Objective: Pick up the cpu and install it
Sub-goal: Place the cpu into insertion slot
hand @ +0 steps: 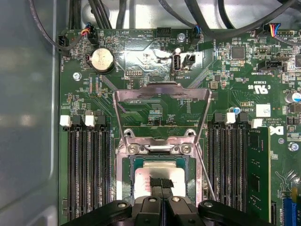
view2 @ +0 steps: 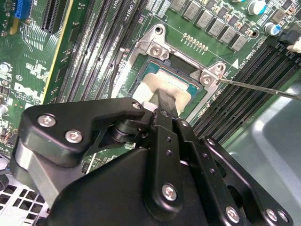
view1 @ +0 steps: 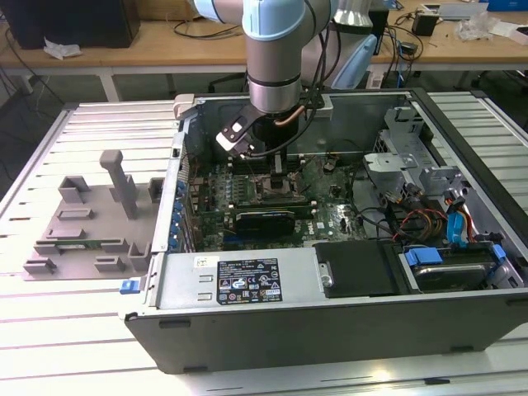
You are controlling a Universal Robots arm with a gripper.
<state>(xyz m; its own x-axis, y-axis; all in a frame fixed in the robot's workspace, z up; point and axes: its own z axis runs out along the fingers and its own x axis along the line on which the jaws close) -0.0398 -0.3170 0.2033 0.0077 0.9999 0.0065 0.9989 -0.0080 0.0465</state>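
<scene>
arm is seen reaching down into an open computer case (view1: 330, 330) laid on its side on a slatted table (view1: 49, 330). a grey plastic tray (view1: 82, 223) lies on the table at the exterior view's left, well apart from the arm.

gripper (hand: 161, 182) is positioned directly over the processor socket (hand: 126, 174) on the green motherboard (hand: 141, 61). the claw is judged clenched: in the first wrist view the two narrow fingers are seen pressed together with no gap, and nothing is pinched between them.

cpu (hand: 143, 181) is found lying flat inside the socket, its pale metal top showing on either side of the fingers. fingertips are set at the middle of the chip's top; whether contact is made or a slight gap is left cannot be told. the same is seen in the second wrist view, where the gripper (view2: 162, 96) comes down onto the cpu (view2: 155, 84).

progress, as judged: pick-up and carry appear done, chip appears seated. the socket's metal hold-down plate (hand: 162, 89) is seen swung up and open, and the thin locking lever (view2: 263, 88) stands free beside the socket. plate not yet closed, lever not yet latched, so installation is judged far along but unfinished.
</scene>
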